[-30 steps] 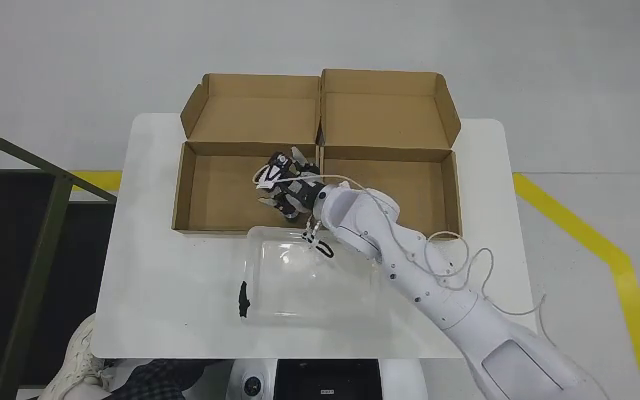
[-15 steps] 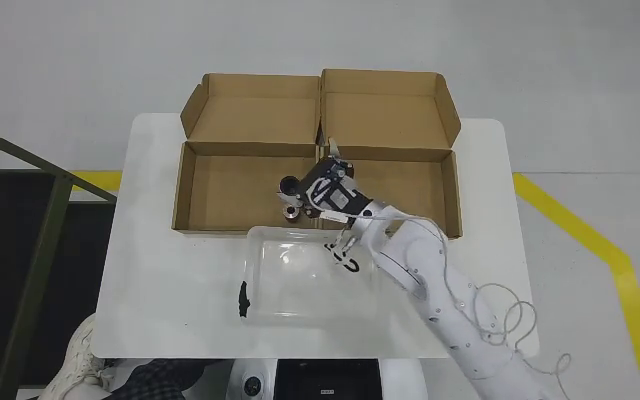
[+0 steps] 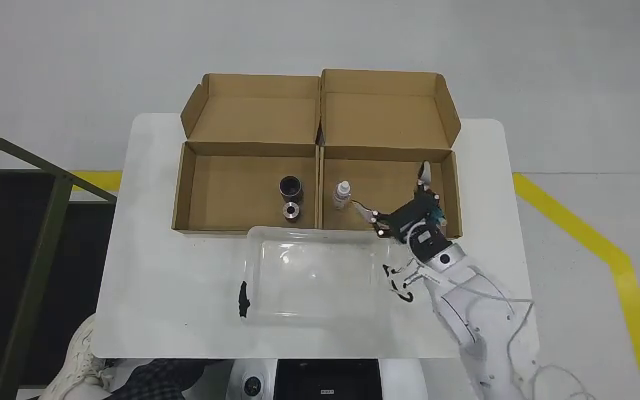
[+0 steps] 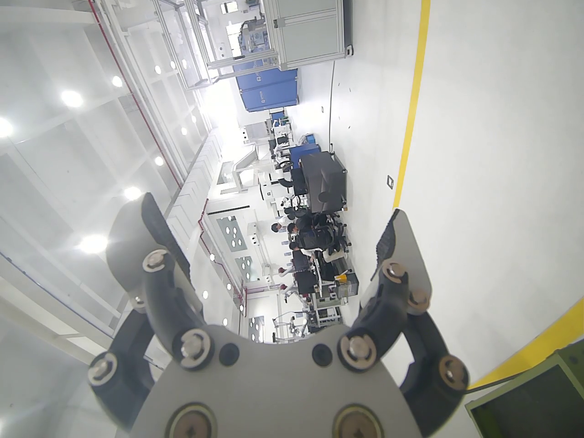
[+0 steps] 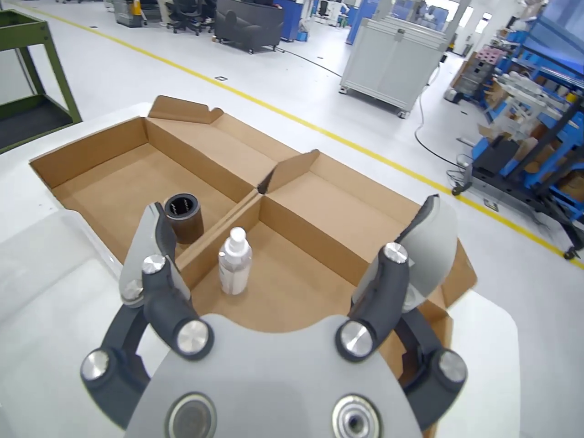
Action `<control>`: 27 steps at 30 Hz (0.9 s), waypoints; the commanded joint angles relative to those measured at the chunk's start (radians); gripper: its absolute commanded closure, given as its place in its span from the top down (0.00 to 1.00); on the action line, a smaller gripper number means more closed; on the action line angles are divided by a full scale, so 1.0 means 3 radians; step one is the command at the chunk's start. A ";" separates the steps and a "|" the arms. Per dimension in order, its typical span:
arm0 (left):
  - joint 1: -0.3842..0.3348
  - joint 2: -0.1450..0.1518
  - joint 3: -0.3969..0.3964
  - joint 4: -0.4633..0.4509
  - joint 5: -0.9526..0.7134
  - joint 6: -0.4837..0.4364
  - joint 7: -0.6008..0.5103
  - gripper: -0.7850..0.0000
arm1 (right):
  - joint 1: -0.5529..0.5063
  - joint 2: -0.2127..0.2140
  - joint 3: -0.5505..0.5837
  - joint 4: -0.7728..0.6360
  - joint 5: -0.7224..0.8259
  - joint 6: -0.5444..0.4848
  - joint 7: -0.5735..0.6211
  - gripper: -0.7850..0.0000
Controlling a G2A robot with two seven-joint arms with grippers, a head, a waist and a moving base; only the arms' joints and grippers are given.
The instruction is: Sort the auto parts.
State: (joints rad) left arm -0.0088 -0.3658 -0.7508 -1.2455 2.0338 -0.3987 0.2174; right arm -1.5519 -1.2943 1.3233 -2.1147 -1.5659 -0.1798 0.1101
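Seen from above, a white table point(image 3: 170, 270) carries two open brown cardboard boxes side by side, with a clear plastic bin point(image 3: 300, 250) just in front of them. In the left cardboard box point(image 3: 200, 190) a short black cylinder point(image 3: 290, 186) stands close to a small silver metal part point(image 3: 290, 210). The right cardboard box point(image 3: 370, 170) holds a small white spray bottle point(image 3: 343, 194), upright near the wall that the two boxes share. A little black part point(image 3: 243, 298) lies at the bin's left edge. The right gripper point(image 3: 396, 195) hangs over the right box, apart from the bottle, on the side away from the shared wall.

From the left wrist, the left gripper point(image 4: 271, 211) has its fingers spread wide with nothing between them. It faces a pale workshop floor crossed by a yellow line point(image 4: 413, 93).

From the right wrist, the right gripper's fingers are likewise wide apart and empty. The spray bottle stands beyond them, framed in the gap but clear of both fingers. The black cylinder sits past the shared wall, its open end up.
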 commanded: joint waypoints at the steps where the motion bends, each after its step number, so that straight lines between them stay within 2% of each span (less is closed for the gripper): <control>1: 0.0000 0.0000 0.0000 0.0000 0.0000 0.0000 0.0000 1.00 | -0.0195 0.0013 0.0147 -0.0074 0.0033 0.0057 -0.0028 1.00; 7: 0.0000 0.0000 0.0000 0.0000 0.0000 0.0000 0.0000 1.00 | -0.0737 0.0045 0.0523 -0.0308 0.0116 0.0150 -0.0235 1.00; 14: 0.0000 0.0000 0.0000 0.0000 0.0000 0.0000 0.0000 1.00 | -0.1205 0.0060 0.0832 -0.0385 0.0304 0.0162 -0.0636 1.00; 21: 0.0000 0.0000 0.0000 0.0000 0.0000 0.0000 0.0000 1.00 | -0.1415 0.0065 0.1006 -0.0355 0.0434 0.0151 -0.0910 1.00; 27: 0.0000 0.0000 0.0000 0.0000 0.0000 0.0000 0.0000 1.00 | -0.1452 0.0066 0.1053 -0.0344 0.0459 0.0156 -0.0964 1.00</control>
State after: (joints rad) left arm -0.0088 -0.3658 -0.7508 -1.2455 2.0338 -0.3987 0.2174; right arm -1.9874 -1.2746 1.6392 -2.2180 -1.4281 -0.1321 -0.1790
